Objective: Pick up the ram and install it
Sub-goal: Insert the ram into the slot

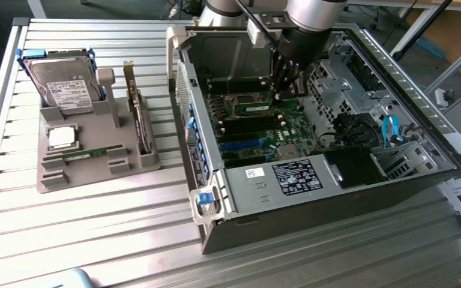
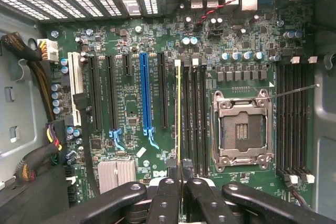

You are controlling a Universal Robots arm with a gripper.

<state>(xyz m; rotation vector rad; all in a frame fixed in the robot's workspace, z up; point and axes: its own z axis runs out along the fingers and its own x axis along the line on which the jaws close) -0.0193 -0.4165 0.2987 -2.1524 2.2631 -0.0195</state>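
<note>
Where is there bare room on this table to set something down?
Bare slats of the table lie camera-side of the grey tray and of the computer case. The strip between tray and case is narrow; tray and case interior are crowded.

A silver-grey tubular arm (image 1: 314, 12) is seen; the gripper (image 2: 181, 179) is built of black links with round rivets.

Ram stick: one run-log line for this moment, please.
end effector: shut on ram stick | place: inside computer case, lined up along memory slots | seated: cannot tell
</note>
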